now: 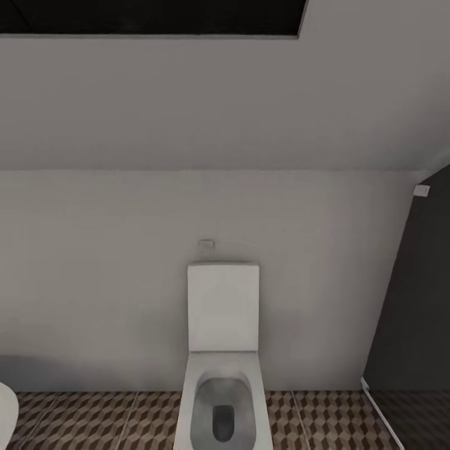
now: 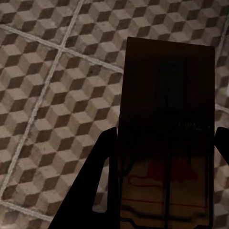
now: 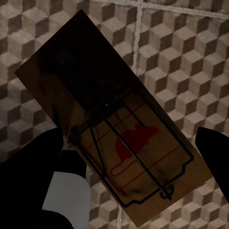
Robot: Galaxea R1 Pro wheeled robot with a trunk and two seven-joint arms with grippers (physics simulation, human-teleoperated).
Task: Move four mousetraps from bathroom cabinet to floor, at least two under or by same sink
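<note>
A dark-brown mousetrap [image 2: 167,95] with a wire bar and a red mouse print sits between the two dark fingers of my left gripper [image 2: 160,152], which is shut on it above the cube-patterned bathroom floor [image 2: 47,95]. A second mousetrap [image 3: 86,81], lying at an angle, is held the same way in my right gripper [image 3: 126,152] over the same tiled floor [image 3: 191,57]. The cabinet and the sink are out of view.
In the head view a white toilet [image 1: 223,350] stands against a pale wall, with patterned floor tiles [image 1: 94,419] on both sides. A white rounded edge [image 1: 6,412] shows at the lower left. A dark panel [image 1: 419,300] stands at the right.
</note>
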